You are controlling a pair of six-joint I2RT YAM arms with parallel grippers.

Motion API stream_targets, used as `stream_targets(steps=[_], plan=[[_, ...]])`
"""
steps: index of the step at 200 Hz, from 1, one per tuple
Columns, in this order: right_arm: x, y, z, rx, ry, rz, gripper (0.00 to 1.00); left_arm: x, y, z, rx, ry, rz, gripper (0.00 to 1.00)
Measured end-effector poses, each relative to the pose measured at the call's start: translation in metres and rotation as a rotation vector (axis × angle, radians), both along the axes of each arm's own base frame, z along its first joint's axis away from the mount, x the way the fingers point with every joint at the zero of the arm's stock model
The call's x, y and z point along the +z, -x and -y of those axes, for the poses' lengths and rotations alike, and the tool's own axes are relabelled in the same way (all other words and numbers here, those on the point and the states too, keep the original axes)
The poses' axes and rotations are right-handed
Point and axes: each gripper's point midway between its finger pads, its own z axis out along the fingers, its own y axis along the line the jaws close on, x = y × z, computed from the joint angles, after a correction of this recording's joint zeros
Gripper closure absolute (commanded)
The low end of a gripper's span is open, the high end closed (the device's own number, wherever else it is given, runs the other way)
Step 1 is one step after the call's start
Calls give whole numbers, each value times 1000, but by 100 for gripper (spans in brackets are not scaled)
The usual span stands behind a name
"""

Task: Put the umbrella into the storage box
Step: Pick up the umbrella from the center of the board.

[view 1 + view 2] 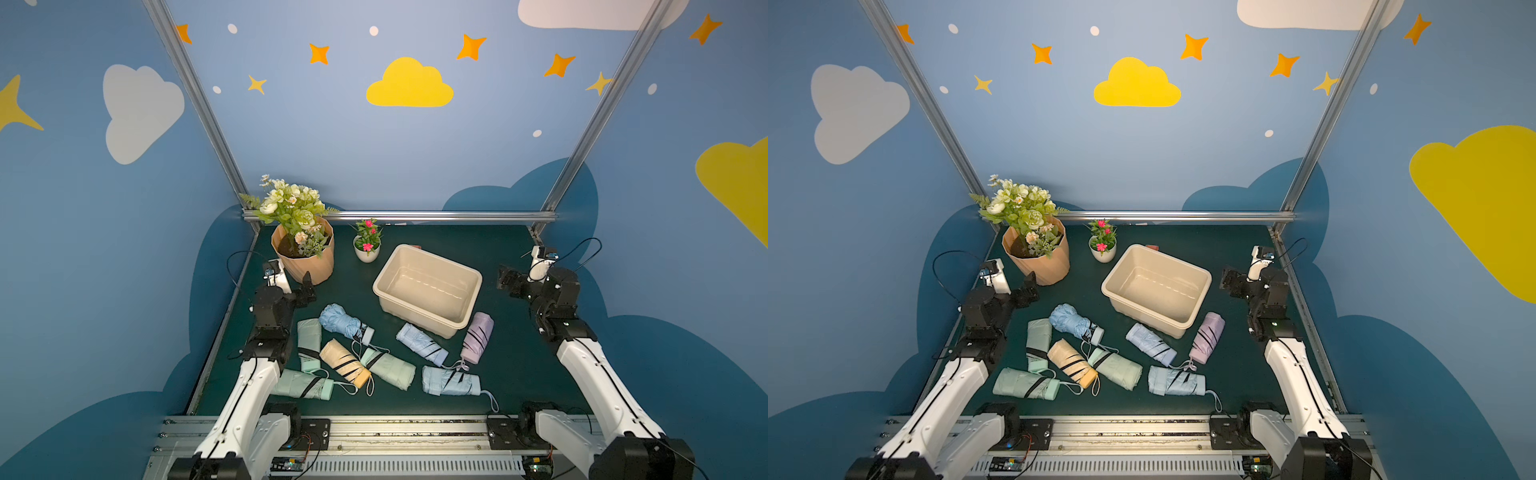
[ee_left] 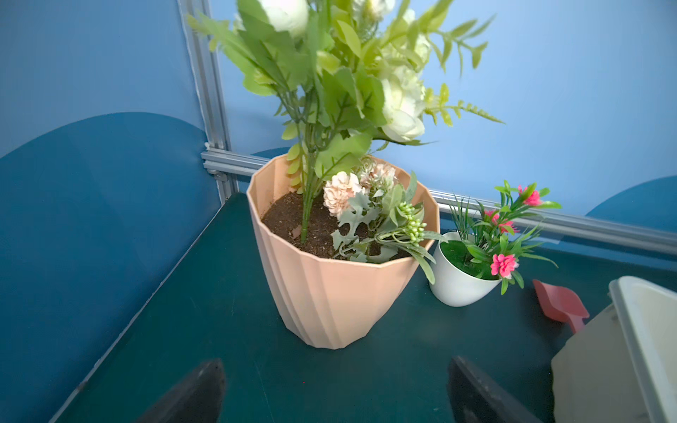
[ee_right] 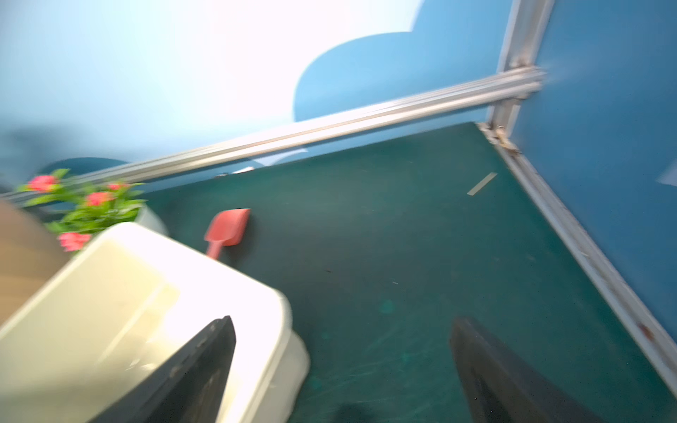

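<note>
Left gripper (image 1: pixel 306 286) sits at the left side of the dark green table mat (image 1: pixel 511 365), just in front of the peach faceted plastic flower pot with white artificial flowers (image 1: pixel 307 262). Left wrist view: jaws spread wide, only mat between the black fingers (image 2: pixel 205 388), nothing held. Right gripper (image 1: pixel 508 280) sits at the right side, near the right end of the storage box, a cream-beige rectangular plastic tub with flared rim (image 1: pixel 428 291). Right wrist view is blurred but shows the jaws wide apart, one finger (image 3: pixel 205 366) in front of the tub's rim, the other over bare mat, nothing gripped. Tub stands mid-table toward the back, skewed to the table edges, whole inner floor visible in both top views. Eight folded compact umbrellas (image 1: pixel 1075 365) lie on the mat in front of the tub, all outside it. Lilac folded umbrella (image 1: pixel 478 336) is just beside the tub's near right corner; contact can't be told. Periwinkle folded umbrella (image 1: pixel 422 344) lies just in front of the tub's near wall, and the pale blue folded umbrella (image 1: pixel 451 381) is nearer the front rail. On the left, bunched and touching: sky-blue folded umbrella (image 1: pixel 340 320), peach-yellow folded umbrella (image 1: pixel 345 361) and three mint-green folded umbrellas (image 1: pixel 309 340). Small white pot with pink flowers (image 1: pixel 366 251) stands between peach pot and tub. Pink-red plastic scoop (image 3: pixel 229 227) lies behind the tub.
</note>
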Motion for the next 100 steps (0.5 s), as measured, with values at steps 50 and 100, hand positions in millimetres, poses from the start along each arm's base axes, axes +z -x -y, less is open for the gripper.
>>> stream_targets(steps=[50,100], plan=[[41,12,-55,229,-93,11,2,5,33,1,46,202,0,0],[68,45,-130,509,-76,12,2,-5,53,6,60,318,-45,0]])
